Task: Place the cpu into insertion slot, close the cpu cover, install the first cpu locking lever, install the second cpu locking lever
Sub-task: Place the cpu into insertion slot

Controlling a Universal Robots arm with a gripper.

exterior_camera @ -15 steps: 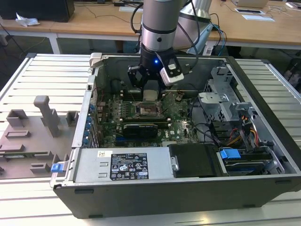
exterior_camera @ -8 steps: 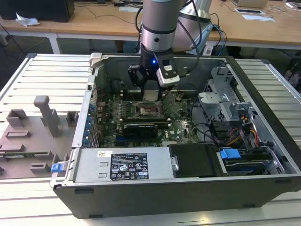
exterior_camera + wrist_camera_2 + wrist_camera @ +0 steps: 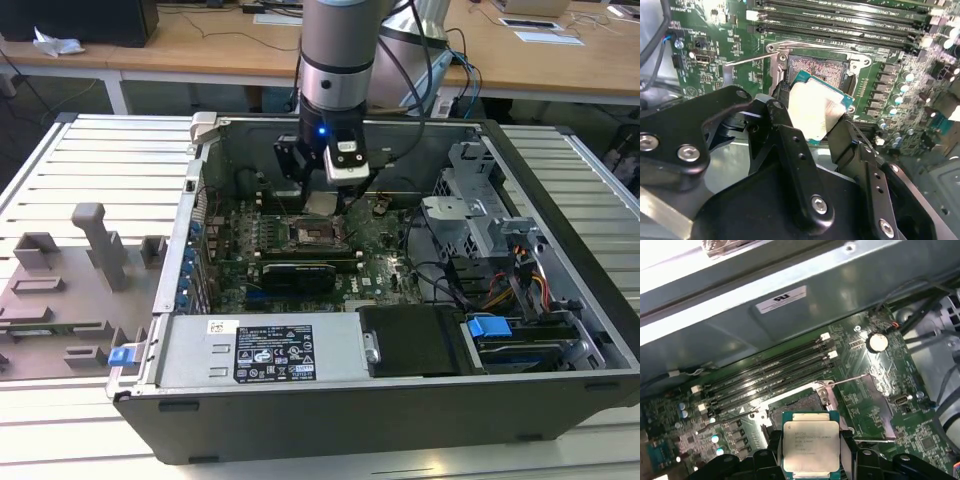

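The gripper [image 3: 812, 117], fingers closed on the cpu [image 3: 811, 446], hung just above the slot [image 3: 817, 67]. Good seating would need it level and squared.

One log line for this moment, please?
gripper: shut on cpu | cpu: held clear of insertion slot, unseated | insertion slot: uncovered, empty

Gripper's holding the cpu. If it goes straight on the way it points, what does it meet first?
Most likely the insertion slot: the gripper, shut on the cpu, points down at the motherboard with that open slot just ahead. The cpu would touch first; alignment and depth are unclear.
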